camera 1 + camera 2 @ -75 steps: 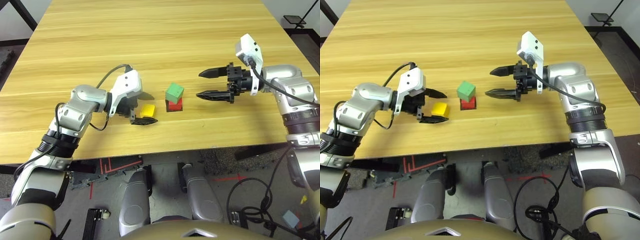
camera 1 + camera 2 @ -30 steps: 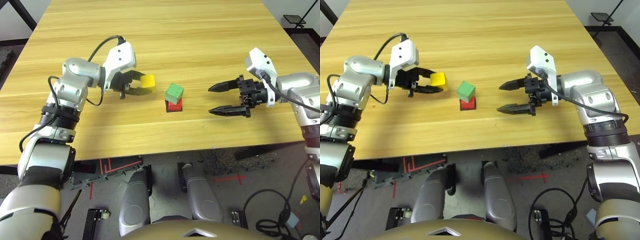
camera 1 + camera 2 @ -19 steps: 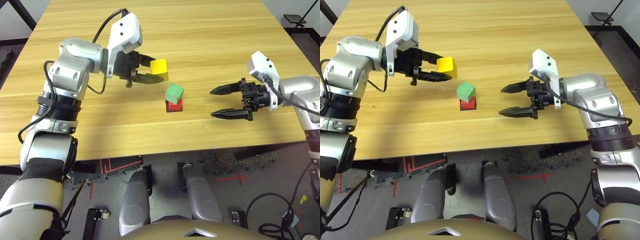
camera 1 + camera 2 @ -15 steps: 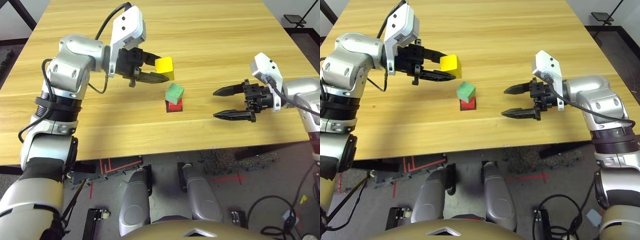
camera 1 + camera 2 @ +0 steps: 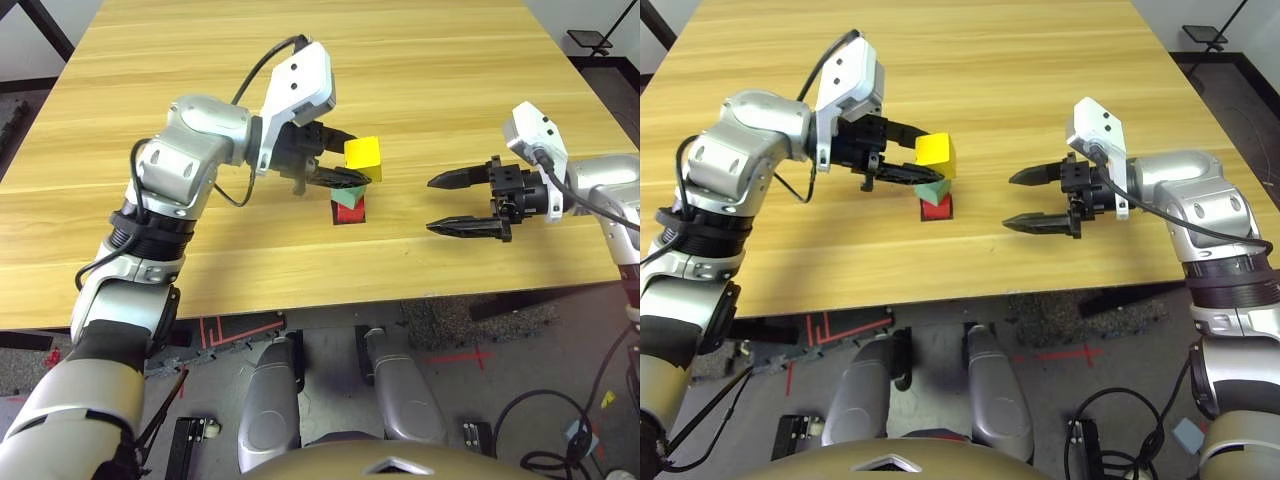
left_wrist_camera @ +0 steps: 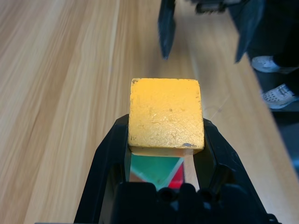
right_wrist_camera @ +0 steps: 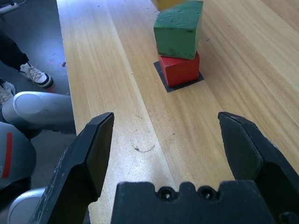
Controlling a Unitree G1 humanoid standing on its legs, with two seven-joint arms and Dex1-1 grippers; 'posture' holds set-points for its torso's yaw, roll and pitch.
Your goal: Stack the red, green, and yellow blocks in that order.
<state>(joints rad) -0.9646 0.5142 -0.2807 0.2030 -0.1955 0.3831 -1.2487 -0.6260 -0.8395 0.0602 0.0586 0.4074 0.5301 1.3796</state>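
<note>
My left gripper (image 5: 352, 170) is clamped tight on the yellow block (image 5: 363, 153), carrying it in the air right over the green block (image 7: 179, 29); from the wrist view it looks centred, though I can't judge the gap between them. The green block sits a little skewed on the red block (image 7: 180, 68), which rests on a black patch (image 7: 166, 83) nearer the desk's (image 5: 200, 60) front edge. My right gripper (image 5: 455, 205) hangs off to the right, fingers spread wide, holding nothing.
</note>
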